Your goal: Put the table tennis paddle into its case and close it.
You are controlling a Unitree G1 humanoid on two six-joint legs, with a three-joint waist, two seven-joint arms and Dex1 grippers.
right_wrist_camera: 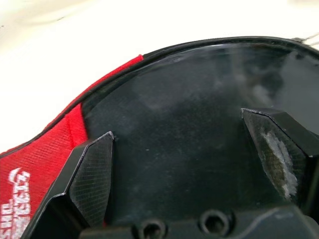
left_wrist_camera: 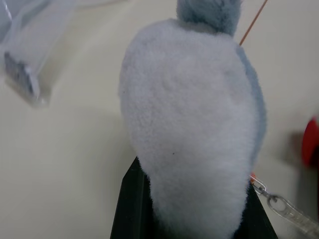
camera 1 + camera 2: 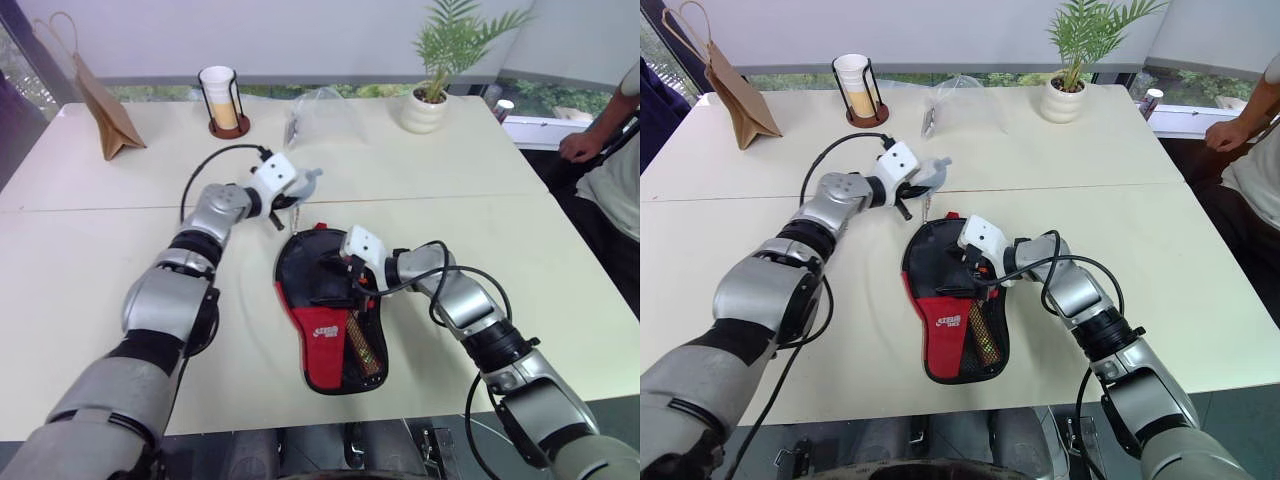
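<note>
Left gripper [image 3: 923, 178] clamped on grey fuzzy toy [image 2: 192, 124], above table [image 3: 90, 260] centre; right gripper [image 1: 187, 169] spread wide over the case [image 3: 325, 325] near front edge.

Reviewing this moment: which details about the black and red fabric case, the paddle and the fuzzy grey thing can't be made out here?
- Black and red fabric paddle case: whether the zip is closed; the right tool covers its edge in both eye views.
- Table tennis paddle: cannot be told from the case; right wrist view too close.
- Grey fuzzy toy: left tool's fingers hidden behind it; its top is cut off in the left wrist view.
</note>
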